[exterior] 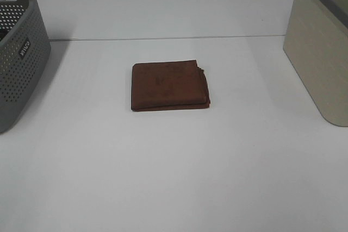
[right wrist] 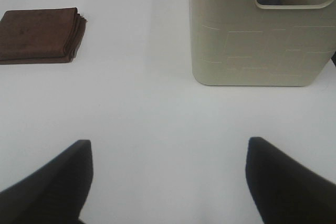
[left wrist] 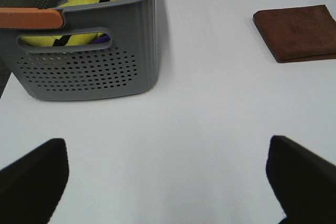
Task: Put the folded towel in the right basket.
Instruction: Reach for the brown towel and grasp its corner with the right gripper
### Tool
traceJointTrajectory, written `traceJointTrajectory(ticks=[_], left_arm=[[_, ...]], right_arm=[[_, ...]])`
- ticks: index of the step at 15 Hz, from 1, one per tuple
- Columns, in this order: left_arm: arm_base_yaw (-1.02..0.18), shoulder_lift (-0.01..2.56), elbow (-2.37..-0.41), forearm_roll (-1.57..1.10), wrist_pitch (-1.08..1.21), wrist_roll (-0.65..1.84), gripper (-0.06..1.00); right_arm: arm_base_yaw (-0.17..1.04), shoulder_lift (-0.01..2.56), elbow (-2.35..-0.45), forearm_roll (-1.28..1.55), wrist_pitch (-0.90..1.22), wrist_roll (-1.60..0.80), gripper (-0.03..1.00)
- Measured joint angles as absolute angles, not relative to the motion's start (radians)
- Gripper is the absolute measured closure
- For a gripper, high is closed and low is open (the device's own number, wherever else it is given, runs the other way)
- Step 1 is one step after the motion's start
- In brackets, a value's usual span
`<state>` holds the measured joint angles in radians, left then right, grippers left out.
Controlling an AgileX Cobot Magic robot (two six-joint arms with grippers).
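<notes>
The folded towel (exterior: pixel 169 86) is a flat reddish-brown square lying in the middle of the white table. It also shows in the left wrist view (left wrist: pixel 299 32) and in the right wrist view (right wrist: pixel 39 34). The right basket (exterior: pixel 321 47) is beige with a grey rim and stands at the right edge; the right wrist view shows its handle side (right wrist: pixel 260 38). My left gripper (left wrist: pixel 168 182) is open and empty, well short of the towel. My right gripper (right wrist: pixel 168 182) is open and empty, apart from both towel and basket. Neither gripper shows in the high view.
A grey perforated basket (exterior: pixel 19 52) with a small label stands at the left edge. In the left wrist view it (left wrist: pixel 89 66) holds yellow and blue items and has an orange grip on its rim. The white table (exterior: pixel 174 177) stretches between the two baskets.
</notes>
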<state>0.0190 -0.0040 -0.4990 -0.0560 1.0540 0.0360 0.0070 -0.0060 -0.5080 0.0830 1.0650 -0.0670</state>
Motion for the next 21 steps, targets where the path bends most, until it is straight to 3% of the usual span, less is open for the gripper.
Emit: traceJointTrajectory(ticks=[21], left_arm=[[0.019, -0.004, -0.499, -0.056, 1.054, 0.036, -0.03]], right_arm=[[0.007, -0.006, -0.508, 0.083, 1.065, -0.067, 0.21]])
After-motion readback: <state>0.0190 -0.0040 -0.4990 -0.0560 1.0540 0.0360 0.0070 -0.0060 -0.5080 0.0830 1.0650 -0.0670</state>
